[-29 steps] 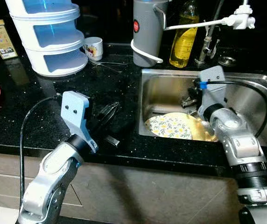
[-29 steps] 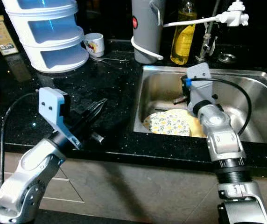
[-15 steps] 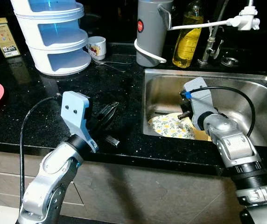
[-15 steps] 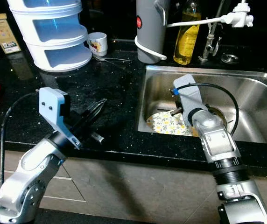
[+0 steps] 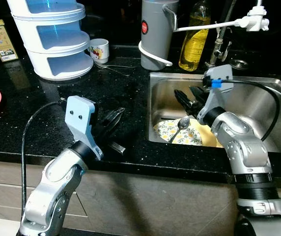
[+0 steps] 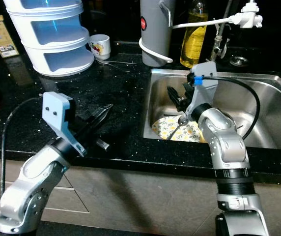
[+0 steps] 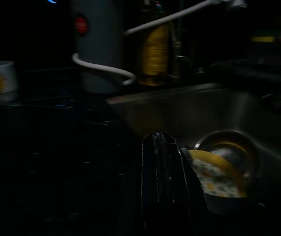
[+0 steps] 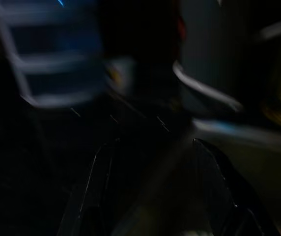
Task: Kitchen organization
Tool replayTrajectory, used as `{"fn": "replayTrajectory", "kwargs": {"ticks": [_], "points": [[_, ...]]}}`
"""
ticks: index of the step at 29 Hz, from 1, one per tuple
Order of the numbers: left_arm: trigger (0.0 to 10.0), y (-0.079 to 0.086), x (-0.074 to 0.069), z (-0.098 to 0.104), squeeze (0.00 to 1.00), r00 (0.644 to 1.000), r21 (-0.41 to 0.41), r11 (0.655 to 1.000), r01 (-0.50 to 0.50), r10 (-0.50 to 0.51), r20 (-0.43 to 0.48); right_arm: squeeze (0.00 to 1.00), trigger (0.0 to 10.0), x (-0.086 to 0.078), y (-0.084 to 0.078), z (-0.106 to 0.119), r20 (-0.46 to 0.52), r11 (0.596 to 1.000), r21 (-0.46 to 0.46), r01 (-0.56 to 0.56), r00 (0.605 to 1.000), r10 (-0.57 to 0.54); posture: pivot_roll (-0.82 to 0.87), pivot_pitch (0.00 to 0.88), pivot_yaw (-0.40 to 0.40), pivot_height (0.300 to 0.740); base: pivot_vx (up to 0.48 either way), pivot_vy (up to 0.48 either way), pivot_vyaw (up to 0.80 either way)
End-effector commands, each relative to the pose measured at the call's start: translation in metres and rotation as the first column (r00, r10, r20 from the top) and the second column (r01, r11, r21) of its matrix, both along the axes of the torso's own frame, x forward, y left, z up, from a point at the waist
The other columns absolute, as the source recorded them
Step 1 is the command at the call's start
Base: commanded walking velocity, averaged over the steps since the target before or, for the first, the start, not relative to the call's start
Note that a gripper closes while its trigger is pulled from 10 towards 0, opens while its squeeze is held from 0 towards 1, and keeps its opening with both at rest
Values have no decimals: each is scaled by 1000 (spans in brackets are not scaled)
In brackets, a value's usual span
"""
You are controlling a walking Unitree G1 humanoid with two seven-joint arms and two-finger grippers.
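My right gripper (image 5: 187,101) hangs above the steel sink (image 5: 258,93), fingers apart, empty; the metal spoon (image 5: 181,125) lies just beneath on the floral plate (image 5: 192,136), but next I move left over the counter, still open. Left gripper (image 5: 112,119) hovers pinched shut above the black speckled counter (image 5: 32,118); the right wrist view is blurred, so spoon contact is uncertain.

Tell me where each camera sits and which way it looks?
Eye views: on the head, looking down at the counter and sink; both arms show.
Left wrist view: on the left arm, looking along its shut fingers toward the sink and plate.
Right wrist view: on the right arm, dark and blurred, between its open fingers.
Shared: the grey jug appears in the eye and left wrist views.
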State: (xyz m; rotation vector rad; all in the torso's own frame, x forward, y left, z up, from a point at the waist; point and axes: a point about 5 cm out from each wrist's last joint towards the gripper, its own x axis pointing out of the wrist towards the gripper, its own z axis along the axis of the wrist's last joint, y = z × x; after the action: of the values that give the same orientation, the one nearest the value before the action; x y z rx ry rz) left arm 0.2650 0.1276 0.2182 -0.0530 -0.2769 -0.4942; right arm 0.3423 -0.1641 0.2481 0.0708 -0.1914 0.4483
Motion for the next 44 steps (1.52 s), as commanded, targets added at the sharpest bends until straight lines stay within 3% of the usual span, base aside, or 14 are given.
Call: {"fn": "replayTrajectory", "kwargs": {"ticks": [1, 15, 21, 44], "points": [[10000, 7, 3, 1, 0, 999, 23, 999, -46, 46, 10, 0, 10000, -6, 1, 7, 58, 998, 42, -39, 998, 36, 36, 0, -34, 740, 0, 0, 0], [10000, 20, 9, -9, 0, 985, 84, 981, -173, 174, -10, 0, 10000, -15, 19, -1, 94, 986, 67, -150, 985, 143, 39, 0, -28, 740, 0, 0, 665], [10000, 19, 12, -12, 0, 982, 92, 979, -184, 187, -28, 0, 10000, -12, 19, -5, 73, 991, 65, -114, 991, 109, 38, 0, -27, 740, 0, 0, 0], [10000, 18, 15, -10, 0, 981, 97, 976, -193, 195, -11, 0, 10000, -10, 23, -9, 56, 993, 55, -107, 993, 104, 37, 0, -33, 740, 0, 328, 0]]}}
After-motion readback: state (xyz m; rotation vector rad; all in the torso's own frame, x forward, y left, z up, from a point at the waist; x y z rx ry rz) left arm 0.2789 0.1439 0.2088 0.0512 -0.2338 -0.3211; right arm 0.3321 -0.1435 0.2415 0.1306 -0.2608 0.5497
